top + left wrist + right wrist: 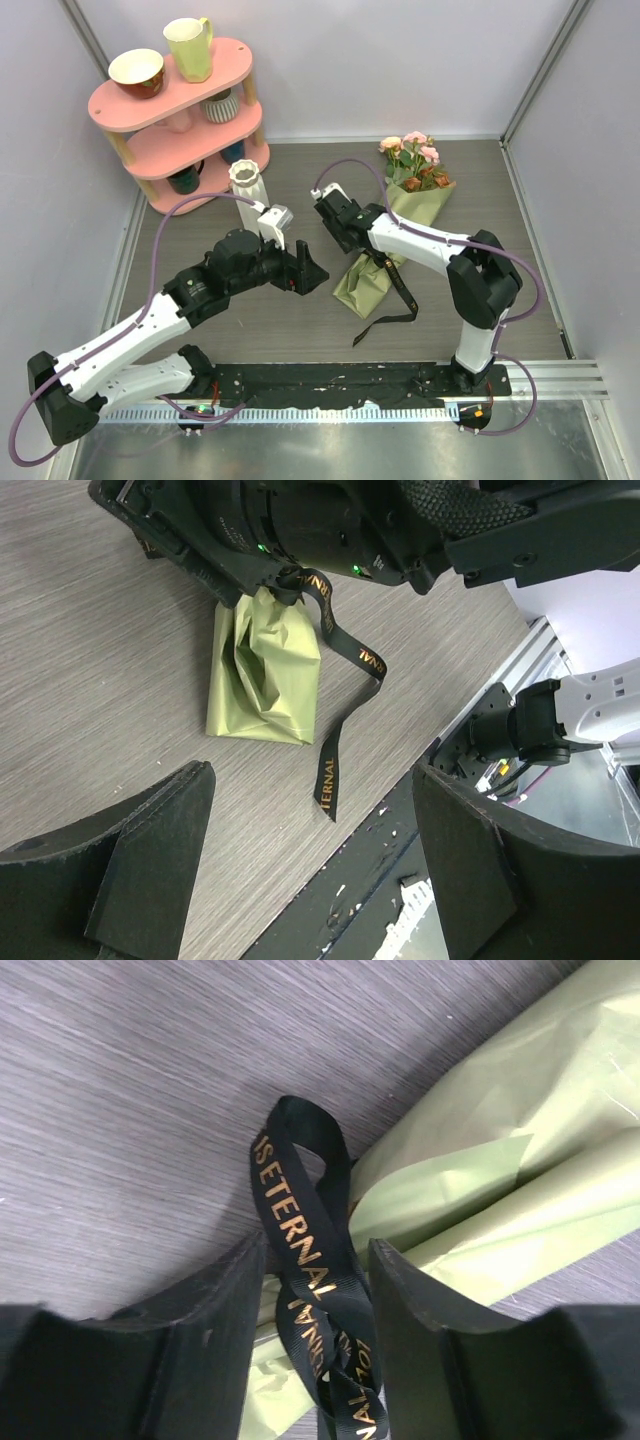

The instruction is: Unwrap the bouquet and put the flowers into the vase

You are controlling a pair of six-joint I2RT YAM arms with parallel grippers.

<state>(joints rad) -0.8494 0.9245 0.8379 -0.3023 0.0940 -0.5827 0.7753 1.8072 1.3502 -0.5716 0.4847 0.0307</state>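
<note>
The bouquet (420, 205) lies on the table, with the pink and peach flowers (412, 158) at its far end and the olive-green paper's foot (362, 285) nearer. Its black ribbon (400, 295) trails loose toward the front. My right gripper (368, 258) hangs over the wrapper's lower part. In the right wrist view a ribbon loop (300, 1220) runs between the two fingers of that gripper (317, 1250), with narrow gaps either side and paper (500, 1190) beneath. My left gripper (315, 270) stands open just left of the paper foot (262, 670), holding nothing. The white ribbed vase (247, 183) stands upright behind it.
A pink three-tier shelf (120, 110) at the back left carries a yellow-green mug (190, 48), a bowl (137, 72) and a striped cup (220, 105). Grey walls close in the left, back and right. A black base rail (340, 385) runs along the near edge.
</note>
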